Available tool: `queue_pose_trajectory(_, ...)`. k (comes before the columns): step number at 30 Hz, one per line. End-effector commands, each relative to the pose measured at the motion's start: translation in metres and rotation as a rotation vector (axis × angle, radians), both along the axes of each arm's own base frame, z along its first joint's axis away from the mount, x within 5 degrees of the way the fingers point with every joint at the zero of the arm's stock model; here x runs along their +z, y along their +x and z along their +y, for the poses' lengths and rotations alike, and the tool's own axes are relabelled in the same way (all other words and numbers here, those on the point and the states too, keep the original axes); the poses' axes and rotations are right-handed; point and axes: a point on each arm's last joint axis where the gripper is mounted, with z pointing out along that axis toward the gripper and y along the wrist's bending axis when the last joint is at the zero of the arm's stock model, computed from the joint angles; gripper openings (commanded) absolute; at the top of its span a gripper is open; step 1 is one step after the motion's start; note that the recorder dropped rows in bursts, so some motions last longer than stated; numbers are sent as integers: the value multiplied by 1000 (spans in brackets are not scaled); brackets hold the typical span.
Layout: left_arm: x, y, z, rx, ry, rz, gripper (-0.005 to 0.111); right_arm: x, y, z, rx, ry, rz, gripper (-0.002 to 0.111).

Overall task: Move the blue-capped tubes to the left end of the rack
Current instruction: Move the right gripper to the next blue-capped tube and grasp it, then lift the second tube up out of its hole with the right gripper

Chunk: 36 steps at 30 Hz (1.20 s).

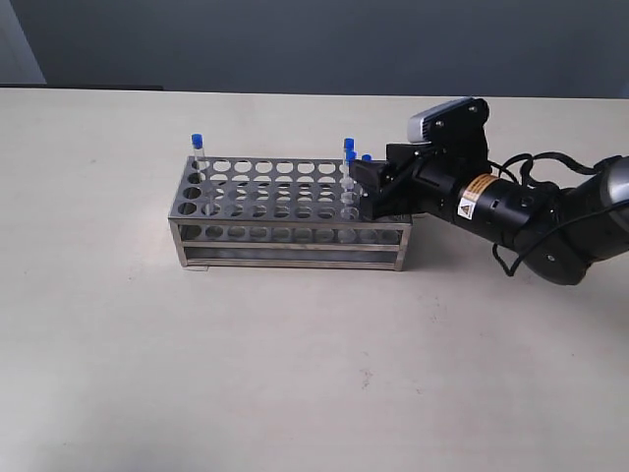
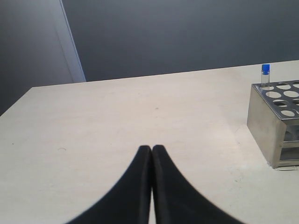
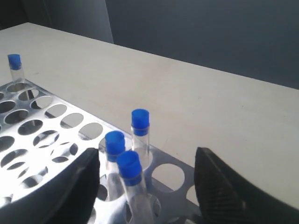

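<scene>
The silver rack (image 1: 285, 246) stands mid-table. One blue-capped tube (image 1: 197, 143) stands in its far left corner hole and also shows in the left wrist view, tube (image 2: 265, 71) and rack (image 2: 266, 126). Three more blue-capped tubes (image 3: 140, 120) (image 3: 115, 141) (image 3: 129, 166) cluster at the rack's right end (image 3: 173, 175); the nearest one leans. My right gripper (image 3: 147, 151) is open at that end, its fingers (image 3: 219, 186) on either side of the cluster without touching a tube. In the exterior view this gripper (image 1: 366, 187) partly hides the cluster (image 1: 350, 147). My left gripper (image 2: 152, 148) is shut on nothing, over bare table left of the rack.
The pale table (image 1: 295, 374) runs round the rack on all sides. A dark wall (image 1: 295, 39) stands behind the table's far edge. The right arm (image 1: 511, 211) reaches in from the right, low over the table.
</scene>
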Motion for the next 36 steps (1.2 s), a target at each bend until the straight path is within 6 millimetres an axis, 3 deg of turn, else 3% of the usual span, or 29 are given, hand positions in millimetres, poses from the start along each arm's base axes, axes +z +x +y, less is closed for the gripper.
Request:
queue_pose_trajectory(1, 2, 0, -1, -8, -2, -11, 0, -4, 1, 0, 6, -10, 8, 58)
queue_pose_trajectory(24, 2, 0, -1, -8, -2, -11, 0, -12, 3, 1, 4, 9, 12, 58)
queue_pose_trajectory(29, 2, 0, -1, -8, -2, -11, 0, -8, 10, 4, 2, 5, -3, 41)
queue_pose_trajectory(33, 2, 0, -1, -8, -2, -11, 0, -8, 11, 4, -2, 3, 13, 39)
queue_pose_trajectory(35, 2, 0, -1, -8, -2, -11, 0, -10, 11, 4, -6, -14, 27, 26)
queue_pose_trajectory(36, 2, 0, -1, -8, -2, -11, 0, -11, 11, 3, -9, -20, 36, 12)
